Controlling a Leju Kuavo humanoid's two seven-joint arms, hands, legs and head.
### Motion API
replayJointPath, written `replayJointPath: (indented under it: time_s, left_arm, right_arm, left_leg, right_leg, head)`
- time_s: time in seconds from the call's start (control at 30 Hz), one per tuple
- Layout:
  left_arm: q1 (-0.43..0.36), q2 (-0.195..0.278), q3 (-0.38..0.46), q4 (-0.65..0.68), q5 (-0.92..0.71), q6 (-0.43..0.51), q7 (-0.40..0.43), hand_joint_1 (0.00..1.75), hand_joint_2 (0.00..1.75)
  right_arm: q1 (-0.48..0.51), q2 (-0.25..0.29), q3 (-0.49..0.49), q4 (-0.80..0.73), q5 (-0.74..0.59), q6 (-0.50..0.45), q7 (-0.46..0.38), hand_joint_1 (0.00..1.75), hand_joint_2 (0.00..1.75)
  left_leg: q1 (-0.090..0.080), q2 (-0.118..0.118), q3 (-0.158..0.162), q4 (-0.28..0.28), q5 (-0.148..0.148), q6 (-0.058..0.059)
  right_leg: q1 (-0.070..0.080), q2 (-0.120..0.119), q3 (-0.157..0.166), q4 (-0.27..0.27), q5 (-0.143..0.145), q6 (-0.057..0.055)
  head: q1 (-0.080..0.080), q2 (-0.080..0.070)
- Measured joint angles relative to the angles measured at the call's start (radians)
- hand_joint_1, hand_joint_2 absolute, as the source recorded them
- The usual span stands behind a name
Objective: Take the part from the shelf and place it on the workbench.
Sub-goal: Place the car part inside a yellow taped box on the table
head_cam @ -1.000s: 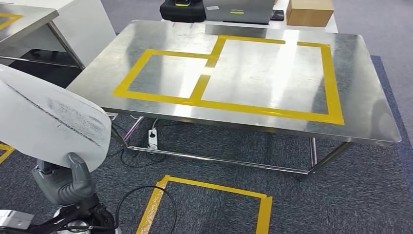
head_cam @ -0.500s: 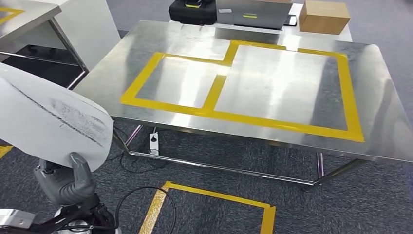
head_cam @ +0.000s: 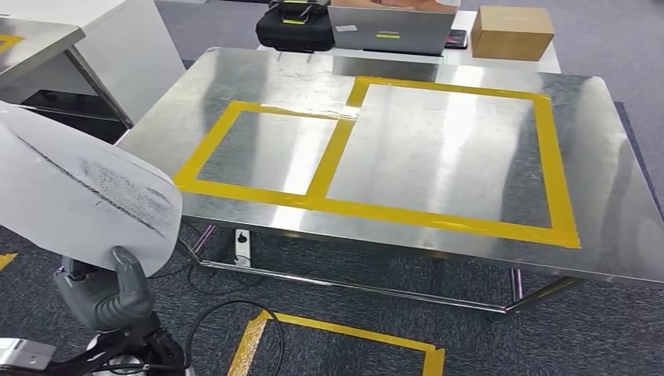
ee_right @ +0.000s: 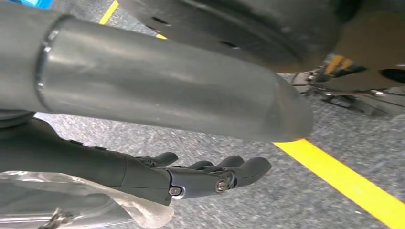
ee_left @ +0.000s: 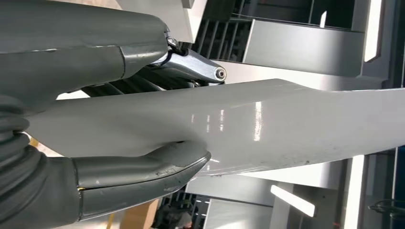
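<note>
The big shiny metal surface (head_cam: 438, 157) fills most of the head view, well ahead of the fingers. Its right corner is cut off by the picture's edge. Yellow tape (head_cam: 337, 153) marks two boxes on it, a small one and a big one, side by side.

The part (head_cam: 78, 196) is a wide, curved white panel with dark scuff marks. Its left side runs off the picture, so its whole shape cannot be seen. The left hand (head_cam: 106, 294) holds it from below, off the surface, out over the grey carpet (head_cam: 564, 329). In the left wrist view the grey thumb (ee_left: 143, 169) presses one face of the part (ee_left: 267, 124) and the dark fingers (ee_left: 143, 86) sit against the other face, mostly hidden behind it.

The right hand (ee_right: 200, 176) hangs over the carpet near a yellow floor line (ee_right: 344, 183). Its fingers are curled a little and hold nothing. The thick thumb is blurry and close.

Behind the surface stand a black bag (head_cam: 295, 27), a grey laptop (head_cam: 391, 30) and a brown box (head_cam: 511, 33). The laptop has small labels, but the writing is too tiny to read. A white power strip (head_cam: 241, 247) lies under the surface, partly hidden.
</note>
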Motion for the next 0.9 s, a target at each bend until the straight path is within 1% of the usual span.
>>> replayJointPath:
  time_s: [0.03,0.07,0.1,0.13,0.17,0.2,0.23,0.27,0.3,0.37,0.4,0.43,0.47,0.5,0.53,0.57,0.6,0.63,0.67,0.7,0.73,0.77,0.8,0.83,0.87,0.9]
  left_arm:
    - [0.000,0.002,-0.001,0.002,-0.008,0.008,0.000,1.75,1.75]
    - [0.001,0.005,-0.002,0.004,-0.019,0.018,0.000,1.75,1.75]
    - [0.001,0.008,-0.004,0.007,-0.031,0.030,0.000,1.75,1.75]
    - [0.001,0.011,-0.008,0.010,-0.041,0.040,0.000,1.75,1.75]
    - [0.001,0.014,-0.011,0.013,-0.050,0.050,0.000,1.75,1.75]
    - [0.002,0.017,-0.014,0.017,-0.061,0.058,0.002,1.75,1.75]
    - [0.002,0.020,-0.016,0.020,-0.078,0.067,0.007,1.75,1.75]
    - [0.004,0.023,-0.017,0.023,-0.101,0.076,0.017,1.75,1.75]
    - [0.006,0.025,-0.018,0.026,-0.132,0.087,0.031,1.75,1.75]
    - [0.009,0.029,-0.018,0.032,-0.220,0.109,0.072,1.75,1.75]
    - [0.008,0.031,-0.018,0.035,-0.266,0.120,0.093,1.75,1.75]
    - [0.008,0.033,-0.017,0.039,-0.313,0.129,0.113,1.75,1.75]
    - [0.007,0.035,-0.017,0.044,-0.357,0.139,0.134,1.75,1.75]
    - [0.007,0.037,-0.016,0.049,-0.401,0.147,0.155,1.75,1.75]
    - [0.007,0.040,-0.014,0.056,-0.449,0.154,0.177,1.75,1.75]
    - [0.006,0.044,-0.013,0.063,-0.492,0.159,0.196,1.75,1.75]
    - [0.006,0.047,-0.011,0.069,-0.530,0.161,0.214,1.75,1.75]
    - [0.004,0.050,-0.010,0.075,-0.567,0.160,0.233,1.75,1.75]
    - [0.002,0.054,-0.008,0.080,-0.602,0.157,0.253,1.75,1.75]
    - [-0.001,0.058,-0.006,0.084,-0.643,0.151,0.274,1.75,1.75]
    - [-0.005,0.064,-0.002,0.087,-0.685,0.146,0.296,1.75,1.75]
    - [-0.009,0.070,0.003,0.091,-0.728,0.143,0.316,1.75,1.75]
    - [-0.014,0.075,0.008,0.095,-0.773,0.141,0.337,1.75,1.75]
    - [-0.019,0.079,0.014,0.099,-0.815,0.142,0.358,1.75,1.75]
    - [-0.025,0.083,0.021,0.103,-0.859,0.144,0.378,1.75,1.75]
    - [-0.031,0.087,0.027,0.107,-0.904,0.146,0.398,1.75,1.75]
  right_arm:
    - [-0.001,0.000,0.000,0.000,-0.002,0.000,0.000,0.00,0.00]
    - [-0.001,0.000,-0.001,0.000,-0.004,0.000,0.000,0.00,0.00]
    - [0.000,0.000,-0.003,0.000,-0.009,-0.001,0.000,0.00,0.00]
    - [0.000,0.000,-0.006,0.000,-0.014,-0.001,0.000,0.00,0.00]
    - [0.001,0.000,-0.009,0.000,-0.019,-0.002,0.000,0.00,0.00]
    - [0.000,0.000,-0.013,0.000,-0.024,-0.003,0.000,0.00,0.00]
    - [0.000,0.000,-0.017,0.000,-0.028,-0.003,-0.001,0.00,0.00]
    - [0.000,0.000,-0.020,0.000,-0.031,-0.003,0.000,0.00,0.00]
    - [0.000,0.000,-0.023,0.000,-0.034,-0.002,0.000,0.00,0.00]
    - [-0.001,0.000,-0.030,0.000,-0.038,-0.001,0.001,0.00,0.00]
    - [-0.002,-0.001,-0.033,0.000,-0.039,0.000,0.002,0.00,0.00]
    - [-0.003,-0.001,-0.037,0.000,-0.039,0.001,0.002,0.00,0.00]
    - [-0.003,-0.002,-0.039,0.000,-0.039,0.002,0.003,0.00,0.00]
    - [-0.003,-0.002,-0.042,0.000,-0.039,0.003,0.005,0.00,0.00]
    - [-0.002,-0.002,-0.044,0.000,-0.039,0.004,0.007,0.00,0.00]
    - [-0.001,-0.002,-0.045,0.000,-0.038,0.006,0.009,0.00,0.00]
    - [0.001,-0.002,-0.047,0.000,-0.037,0.008,0.010,0.00,0.00]
    - [0.003,-0.003,-0.048,0.000,-0.036,0.010,0.011,0.00,0.00]
    - [0.004,-0.004,-0.049,0.000,-0.035,0.012,0.011,0.00,0.00]
    - [0.003,-0.005,-0.049,0.000,-0.034,0.014,0.011,0.00,0.00]
    - [0.000,-0.007,-0.049,0.000,-0.034,0.016,0.011,0.00,0.00]
    - [-0.003,-0.008,-0.049,0.000,-0.033,0.017,0.011,0.00,0.00]
    - [-0.005,-0.008,-0.050,0.000,-0.033,0.018,0.012,0.00,0.00]
    - [-0.005,-0.009,-0.051,0.000,-0.033,0.018,0.012,0.00,0.00]
    - [-0.004,-0.009,-0.052,0.000,-0.032,0.018,0.013,0.00,0.00]
    - [-0.003,-0.010,-0.054,0.000,-0.031,0.018,0.014,0.00,0.00]
  left_leg:
    - [0.002,0.000,-0.036,0.051,-0.016,-0.004]
    - [0.005,0.000,-0.061,0.076,-0.012,-0.007]
    - [0.007,0.000,-0.071,0.065,0.016,-0.009]
    - [0.008,0.000,-0.066,0.020,0.063,-0.010]
    - [0.010,0.000,-0.052,-0.038,0.113,-0.010]
    - [0.008,0.001,-0.042,-0.089,0.141,-0.010]
    - [0.006,0.002,-0.036,-0.128,0.157,-0.006]
    - [0.003,0.003,-0.036,-0.145,0.161,-0.001]
    - [0.000,0.005,-0.039,-0.150,0.157,0.007]
    - [0.001,0.010,-0.036,-0.160,0.172,0.023]
    - [0.002,0.015,-0.034,-0.165,0.173,0.030]
    - [0.003,0.020,-0.032,-0.170,0.175,0.035]
    - [0.003,0.027,-0.030,-0.173,0.174,0.039]
    - [0.002,0.033,-0.030,-0.173,0.173,0.043]
    - [0.001,0.039,-0.030,-0.173,0.172,0.045]
    - [0.000,0.045,-0.028,-0.173,0.170,0.047]
    - [-0.001,0.051,-0.026,-0.173,0.169,0.047]
    - [-0.002,0.058,-0.023,-0.173,0.167,0.047]
    - [-0.003,0.065,-0.019,-0.173,0.165,0.046]
    - [-0.005,0.073,-0.015,-0.173,0.162,0.044]
    - [-0.007,0.079,-0.012,-0.173,0.160,0.040]
    - [-0.008,0.087,-0.009,-0.173,0.158,0.035]
    - [-0.010,0.095,-0.007,-0.175,0.158,0.030]
    - [-0.009,0.104,-0.005,-0.178,0.158,0.025]
    - [-0.009,0.104,-0.003,-0.178,0.157,0.019]
    - [-0.008,0.091,-0.003,-0.171,0.148,0.012]
  right_leg:
    - [0.000,0.000,0.004,0.000,-0.005,-0.001]
    - [-0.001,0.001,0.010,0.000,-0.010,-0.001]
    - [-0.001,0.001,0.018,0.000,-0.016,0.001]
    - [-0.003,0.002,0.027,0.000,-0.022,0.003]
    - [-0.004,0.003,0.033,0.000,-0.029,0.006]
    - [-0.005,0.005,0.040,0.000,-0.035,0.011]
    - [-0.005,0.006,0.041,0.002,-0.039,0.018]
    - [-0.005,0.007,0.037,0.003,-0.043,0.026]
    - [-0.005,0.009,0.035,0.003,-0.046,0.032]
    - [-0.005,0.010,0.031,0.004,-0.053,0.044]
    - [-0.005,0.010,0.027,0.016,-0.064,0.048]
    - [-0.005,0.009,0.012,0.048,-0.084,0.051]
    - [-0.005,0.008,-0.015,0.102,-0.114,0.054]
    - [-0.005,0.008,-0.051,0.168,-0.144,0.055]
    - [-0.005,0.007,-0.087,0.229,-0.164,0.057]
    - [-0.005,0.007,-0.110,0.266,-0.167,0.057]
    - [-0.005,0.005,-0.116,0.264,-0.150,0.056]
    - [-0.004,0.000,-0.101,0.223,-0.115,0.053]
    - [-0.002,-0.015,-0.072,0.155,-0.073,0.048]
    - [0.002,-0.040,-0.044,0.090,-0.043,0.043]
    - [0.006,-0.059,-0.021,0.039,-0.023,0.037]
    - [0.010,-0.071,-0.011,0.012,-0.015,0.033]
    - [0.013,-0.071,-0.012,0.006,-0.016,0.029]
    - [0.013,-0.058,-0.014,0.004,-0.012,0.026]
    - [0.009,-0.049,-0.011,-0.001,-0.008,0.022]
    - [0.005,-0.039,-0.006,-0.006,-0.002,0.017]
  head:
    - [0.000,0.000]
    - [0.000,0.000]
    - [0.000,0.000]
    - [0.000,0.000]
    - [0.001,0.000]
    - [0.000,0.000]
    - [-0.002,0.000]
    - [-0.002,0.000]
    - [-0.004,0.000]
    - [-0.002,0.000]
    - [0.000,0.000]
    - [0.002,0.000]
    - [0.003,0.000]
    - [0.005,0.000]
    - [0.005,0.000]
    - [0.005,0.000]
    - [0.005,0.000]
    - [0.005,0.000]
    - [0.005,0.000]
    - [0.005,0.000]
    - [0.004,0.000]
    - [0.004,0.000]
    - [0.003,0.000]
    - [0.003,0.000]
    - [0.003,0.000]
    - [0.002,0.000]
